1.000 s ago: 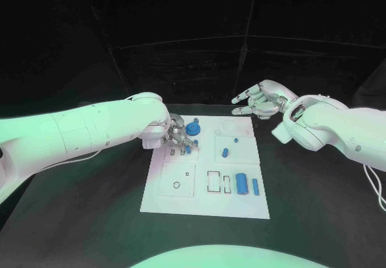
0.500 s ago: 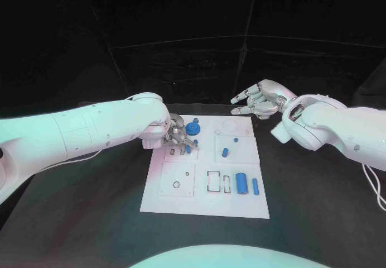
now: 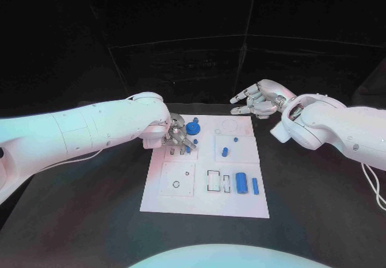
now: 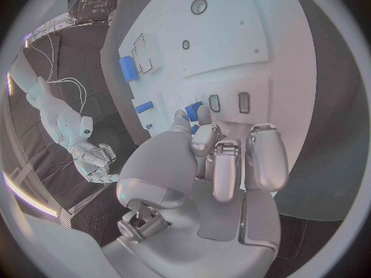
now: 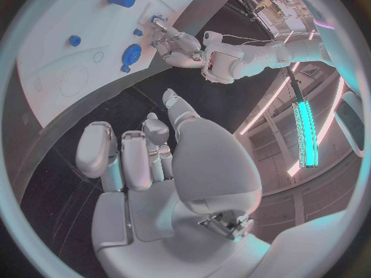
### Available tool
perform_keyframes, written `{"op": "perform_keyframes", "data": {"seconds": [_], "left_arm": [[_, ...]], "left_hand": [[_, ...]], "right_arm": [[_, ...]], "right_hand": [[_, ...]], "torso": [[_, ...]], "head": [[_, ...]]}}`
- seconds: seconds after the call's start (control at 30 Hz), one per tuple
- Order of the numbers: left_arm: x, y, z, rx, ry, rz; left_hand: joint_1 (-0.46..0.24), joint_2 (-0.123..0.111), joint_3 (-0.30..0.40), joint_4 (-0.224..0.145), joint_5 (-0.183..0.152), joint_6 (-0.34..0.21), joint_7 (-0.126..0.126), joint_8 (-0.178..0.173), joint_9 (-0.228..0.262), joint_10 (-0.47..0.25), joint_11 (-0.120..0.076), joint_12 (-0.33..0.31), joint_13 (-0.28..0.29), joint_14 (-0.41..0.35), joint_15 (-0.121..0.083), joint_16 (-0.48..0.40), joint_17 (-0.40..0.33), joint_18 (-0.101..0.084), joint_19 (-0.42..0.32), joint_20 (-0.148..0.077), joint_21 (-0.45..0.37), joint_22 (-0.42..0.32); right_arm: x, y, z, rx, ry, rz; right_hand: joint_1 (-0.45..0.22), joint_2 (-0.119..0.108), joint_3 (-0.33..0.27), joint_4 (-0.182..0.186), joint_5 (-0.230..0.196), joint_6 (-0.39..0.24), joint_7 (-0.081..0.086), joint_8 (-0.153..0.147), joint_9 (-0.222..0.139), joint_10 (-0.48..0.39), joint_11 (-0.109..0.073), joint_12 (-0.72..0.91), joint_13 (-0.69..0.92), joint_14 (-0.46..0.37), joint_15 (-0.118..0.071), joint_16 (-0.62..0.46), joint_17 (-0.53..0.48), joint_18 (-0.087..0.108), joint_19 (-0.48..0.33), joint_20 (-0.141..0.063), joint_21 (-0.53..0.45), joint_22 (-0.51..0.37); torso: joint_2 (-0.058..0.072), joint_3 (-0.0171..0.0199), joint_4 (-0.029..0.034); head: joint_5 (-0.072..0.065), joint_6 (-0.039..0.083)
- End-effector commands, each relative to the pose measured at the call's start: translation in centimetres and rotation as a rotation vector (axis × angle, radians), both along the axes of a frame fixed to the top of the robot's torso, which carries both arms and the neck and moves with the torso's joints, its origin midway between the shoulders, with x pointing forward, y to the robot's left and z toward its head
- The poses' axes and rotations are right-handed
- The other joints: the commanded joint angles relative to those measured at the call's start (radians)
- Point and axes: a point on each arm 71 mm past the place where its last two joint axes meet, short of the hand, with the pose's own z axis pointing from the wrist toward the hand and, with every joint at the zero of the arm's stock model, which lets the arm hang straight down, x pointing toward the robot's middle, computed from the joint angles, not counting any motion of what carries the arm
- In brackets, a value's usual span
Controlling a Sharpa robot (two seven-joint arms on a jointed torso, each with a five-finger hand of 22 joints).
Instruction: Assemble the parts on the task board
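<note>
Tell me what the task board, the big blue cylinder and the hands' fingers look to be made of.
Task board: matt white sheet, probably plastic or coated plate; flat with no glare.
Big blue cylinder: likely plastic; even, saturated colour with a soft sheen.
Left hand fingers: smooth silver-grey shells, metal or painted plastic; cannot tell which.

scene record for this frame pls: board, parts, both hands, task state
board: white task board on the black table
parts: blue round piece at far end; blue cylinder and blue bar lying at near right
left robot hand: over the board's far left, fingertips on a small blue piece; grip unclear
right robot hand: beyond the board's far edge, holds nothing
task state: cylinder and bar not yet placed
</note>
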Motion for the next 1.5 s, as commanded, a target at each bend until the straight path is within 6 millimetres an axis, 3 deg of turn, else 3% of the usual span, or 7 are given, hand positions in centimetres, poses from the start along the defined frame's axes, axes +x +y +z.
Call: {"op": "perform_keyframes", "data": {"seconds": [0.03, 0.67, 0.9, 1.0, 1.2, 1.37, 1.5], "left_arm": [[0.0, -0.1, 0.0, 0.010, 0.004, -0.007], [-0.2, -0.2, 0.0, -0.001, 0.003, -0.004], [-0.3, -0.1, 0.0, -0.009, 0.011, -0.002], [-0.4, -0.1, 0.0, -0.014, 0.011, 0.001], [-0.5, 0.2, 0.1, -0.043, 0.010, 0.024], [-0.7, 0.5, 0.2, -0.077, -0.002, 0.052], [-0.9, 0.9, 0.3, -0.105, -0.023, 0.079]], "left_hand": [[0.010, 0.000, 0.001, -0.010, -0.002, -0.006, 0.001, 0.007, 0.002, 0.004, -0.002, 0.004, 0.001, 0.104, -0.005, 0.003, 0.263, -0.013, 0.001, -0.004, 0.003, 0.001], [0.117, 0.048, 0.132, -0.093, 0.003, -0.038, 0.004, -0.049, -0.024, -0.017, -0.002, -0.018, -0.022, 0.104, -0.005, 0.003, 0.263, -0.010, -0.005, -0.004, -0.002, -0.003], [0.127, 0.029, 0.228, -0.126, 0.040, -0.034, 0.010, -0.094, -0.051, -0.030, 0.004, -0.034, -0.037, 0.104, 0.000, 0.003, 0.263, -0.010, -0.007, 0.001, -0.005, -0.005], [0.111, -0.004, 0.319, -0.141, 0.080, -0.025, 0.014, -0.114, -0.064, -0.033, 0.005, -0.040, -0.043, 0.104, 0.004, 0.003, 0.263, -0.009, -0.007, 0.003, -0.005, -0.002], [-0.028, -0.145, 0.687, -0.167, 0.134, -0.007, 0.027, -0.120, -0.056, -0.025, 0.014, -0.043, -0.050, 0.104, 0.012, 0.003, 0.263, -0.008, -0.006, 0.006, -0.006, 0.006], [-0.104, -0.197, 0.889, -0.204, 0.163, -0.011, 0.028, -0.091, -0.025, -0.011, 0.012, -0.038, -0.048, 0.104, 0.013, 0.003, 0.263, -0.010, -0.004, 0.011, -0.005, 0.013], [-0.115, -0.210, 0.936, -0.228, 0.170, -0.014, 0.021, -0.077, -0.011, -0.005, 0.012, -0.034, -0.044, 0.104, 0.009, 0.003, 0.263, -0.011, -0.002, 0.011, -0.003, 0.019]], "right_arm": [[0.0, 0.1, 0.1, 0.002, 0.004, 0.008], [0.1, 0.1, 0.1, -0.001, 0.007, 0.008], [0.1, 0.1, 0.0, -0.001, 0.009, 0.008], [0.1, 0.1, 0.0, -0.002, 0.009, 0.009], [0.1, 0.1, 0.0, -0.002, 0.010, 0.009], [0.1, 0.1, 0.0, -0.003, 0.010, 0.009], [0.2, 0.0, 0.0, -0.003, 0.011, 0.008]], "right_hand": [[-0.003, 0.011, -0.006, -0.001, 0.004, 0.002, 0.000, 0.003, 0.001, -0.001, -0.003, -0.003, 0.000, 0.031, 0.000, -0.004, 0.002, 0.007, -0.004, 0.000, -0.004, 0.000], [-0.003, 0.011, -0.006, -0.001, 0.005, 0.002, 0.000, 0.003, 0.001, 0.003, -0.003, 0.005, 0.007, 0.033, -0.001, 0.001, 0.010, 0.006, 0.000, 0.000, -0.001, 0.007], [-0.004, 0.011, -0.007, 0.000, 0.005, 0.001, 0.000, 0.003, 0.001, 0.005, -0.003, 0.007, 0.008, 0.034, -0.001, 0.002, 0.012, 0.005, 0.001, 0.000, -0.001, 0.008], [-0.004, 0.011, -0.007, 0.000, 0.005, 0.001, 0.000, 0.003, 0.001, 0.005, -0.003, 0.007, 0.008, 0.034, -0.001, 0.002, 0.012, 0.005, 0.001, 0.000, -0.001, 0.008], [-0.005, 0.010, -0.008, 0.000, 0.006, 0.001, 0.000, 0.002, 0.001, 0.005, -0.003, 0.008, 0.009, 0.035, -0.001, 0.002, 0.013, 0.005, 0.002, 0.000, -0.001, 0.009], [-0.005, 0.010, -0.008, 0.000, 0.006, 0.001, 0.000, 0.002, 0.001, 0.005, -0.003, 0.008, 0.009, 0.035, -0.001, 0.002, 0.013, 0.005, 0.002, 0.000, -0.001, 0.009], [-0.007, 0.010, -0.009, 0.002, 0.007, 0.000, 0.000, 0.002, 0.000, 0.006, -0.003, 0.008, 0.008, 0.035, -0.001, 0.002, 0.013, 0.005, 0.002, 0.000, -0.001, 0.008]], "torso": [[0.001, 0.0005, -0.0004], [0.000, 0.0000, 0.0006], [0.000, 0.0005, 0.0007], [-0.001, 0.0008, 0.0009], [-0.001, 0.0005, 0.0002], [-0.001, 0.0004, 0.0012], [0.000, 0.0002, 0.0010]], "head": [[-0.001, 0.000], [0.001, -0.004], [0.002, -0.005], [0.002, -0.005], [0.003, -0.004], [0.003, -0.004], [0.004, -0.004]]}}
